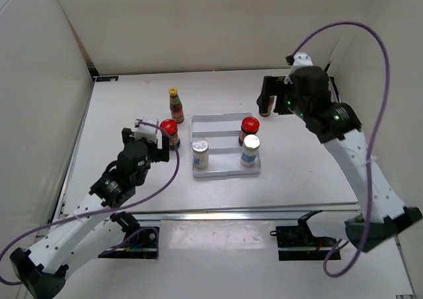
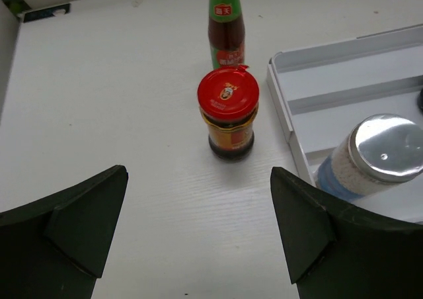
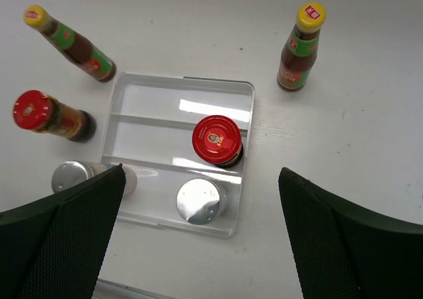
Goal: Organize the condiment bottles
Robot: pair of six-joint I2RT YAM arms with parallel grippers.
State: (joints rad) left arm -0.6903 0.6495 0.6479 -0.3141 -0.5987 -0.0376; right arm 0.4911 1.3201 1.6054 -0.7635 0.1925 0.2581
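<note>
Tray (image 1: pixel 215 122) contents as I see them: a red-lidded jar (image 1: pixel 249 125) in the middle row on the right, with the left shaker (image 1: pixel 200 152) and right shaker (image 1: pixel 250 147) in the near row. Outside, a second jar (image 2: pixel 228 114) stands just left of the tray, a sauce bottle (image 1: pixel 175 105) behind it. The other sauce bottle (image 3: pixel 301 47) stands off the tray's far right corner. My left gripper (image 2: pixel 198 172) and right gripper (image 3: pixel 201 172) are both released, grasping nothing.
</note>
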